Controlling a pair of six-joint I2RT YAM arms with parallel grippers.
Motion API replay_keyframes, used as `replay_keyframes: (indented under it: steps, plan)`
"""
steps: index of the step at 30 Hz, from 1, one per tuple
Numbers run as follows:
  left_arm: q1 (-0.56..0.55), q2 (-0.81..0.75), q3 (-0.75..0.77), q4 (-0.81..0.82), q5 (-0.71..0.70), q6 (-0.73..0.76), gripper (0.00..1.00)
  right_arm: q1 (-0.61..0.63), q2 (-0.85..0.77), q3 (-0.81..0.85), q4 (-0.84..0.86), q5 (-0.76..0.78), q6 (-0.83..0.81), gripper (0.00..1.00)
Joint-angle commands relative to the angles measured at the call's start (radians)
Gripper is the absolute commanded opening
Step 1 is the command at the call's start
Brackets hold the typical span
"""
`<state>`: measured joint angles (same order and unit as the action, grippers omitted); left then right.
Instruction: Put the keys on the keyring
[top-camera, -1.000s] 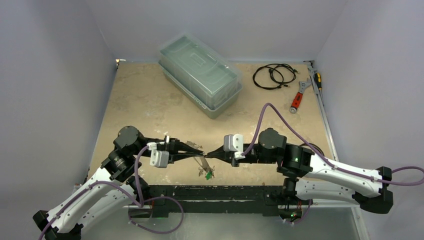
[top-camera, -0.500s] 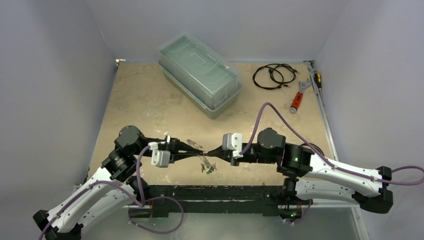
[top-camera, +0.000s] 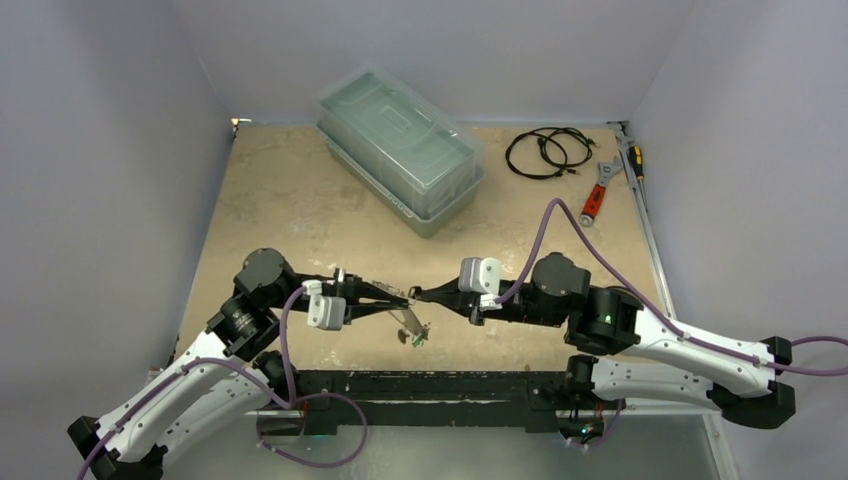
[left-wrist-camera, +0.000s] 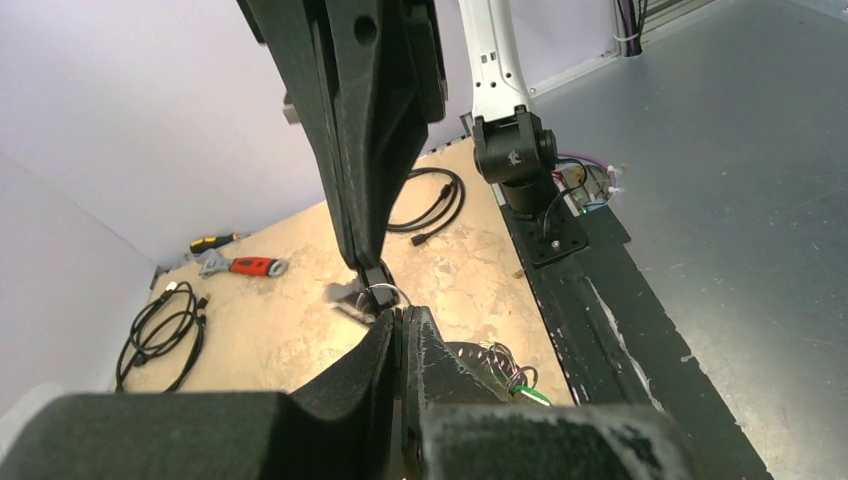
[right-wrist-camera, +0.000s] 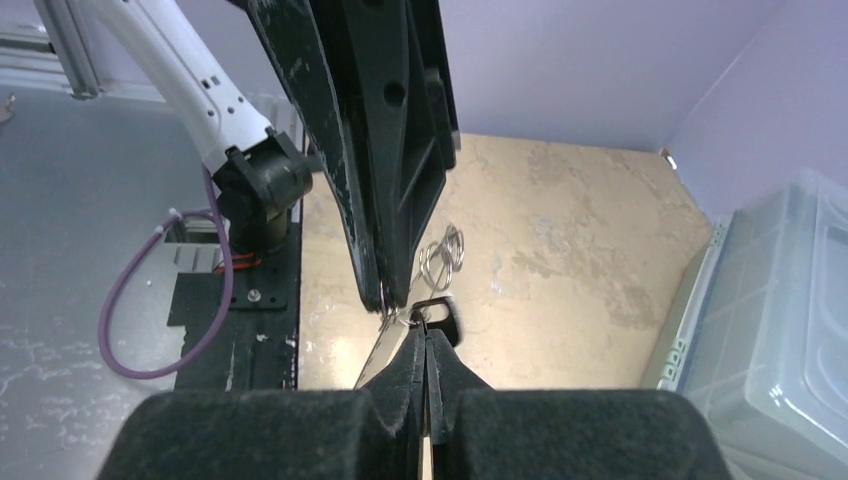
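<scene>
My left gripper (top-camera: 405, 298) and right gripper (top-camera: 420, 294) meet tip to tip above the table's near middle. The left gripper (left-wrist-camera: 402, 318) is shut on the keyring (left-wrist-camera: 470, 357), a thin silver plate with holes that hangs below its fingers. Wire rings and a green-tagged key (left-wrist-camera: 530, 395) dangle from it, also in the top view (top-camera: 415, 341). The right gripper (right-wrist-camera: 425, 338) is shut on a key with a black slotted head (right-wrist-camera: 445, 318) and a silver blade, held against the left fingertips (right-wrist-camera: 392, 292). No red key shows.
A clear lidded plastic box (top-camera: 400, 150) stands at the back. A coiled black cable (top-camera: 545, 152), a red-handled wrench (top-camera: 595, 200) and a screwdriver (top-camera: 632, 160) lie at the back right. The black base plate (top-camera: 440, 385) runs along the near edge.
The right gripper tip has moved a little away from the near edge, still close to the left one. The right wrist has shifted right and back. The hanging rings and green tag followed.
</scene>
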<state>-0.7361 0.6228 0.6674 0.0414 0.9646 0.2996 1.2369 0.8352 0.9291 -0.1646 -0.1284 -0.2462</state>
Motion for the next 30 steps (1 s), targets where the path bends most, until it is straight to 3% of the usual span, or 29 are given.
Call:
replay_keyframes:
  steps: [1, 9, 22, 30]
  plan:
    - [-0.002, 0.005, 0.013, 0.028, 0.002, 0.016, 0.00, 0.003, -0.011, 0.060, 0.050, 0.006, 0.010, 0.00]
    - [-0.001, 0.004, 0.012, 0.022, -0.019, 0.019, 0.00, 0.003, -0.028, 0.051, 0.053, 0.020, 0.018, 0.00]
    - [-0.001, 0.000, 0.017, 0.016, -0.017, 0.021, 0.00, 0.003, -0.017, -0.031, 0.060, 0.203, 0.059, 0.00]
    - [-0.001, 0.001, 0.020, 0.001, -0.061, 0.030, 0.00, 0.003, -0.016, -0.045, 0.083, 0.208, 0.067, 0.00]
